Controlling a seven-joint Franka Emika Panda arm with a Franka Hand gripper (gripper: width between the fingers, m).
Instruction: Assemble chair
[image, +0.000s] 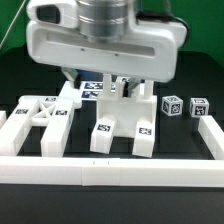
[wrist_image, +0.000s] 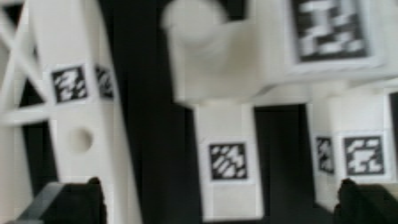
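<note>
The chair lies in loose white tagged parts on the black table. A U-shaped part with two legs sits in the middle, and a cross-braced frame (image: 40, 112) lies at the exterior view's left. My gripper (image: 100, 86) hangs low over the parts, just behind the two legs, its jaws open and empty. In the wrist view a white post-like part (wrist_image: 226, 150) with a tag lies between my fingertips (wrist_image: 79, 204), untouched. My gripper (wrist_image: 222, 205) straddles it with a dark gap on each side. The braced frame (wrist_image: 71, 110) runs alongside.
Two small tagged cubes (image: 172, 105) (image: 200, 107) stand at the exterior view's right. Long plain white rails (image: 110, 172) fence the front and both sides. The marker board (image: 94, 89) lies behind the parts, partly hidden by my gripper's body. Another tagged part (wrist_image: 361, 150) lies beside the post.
</note>
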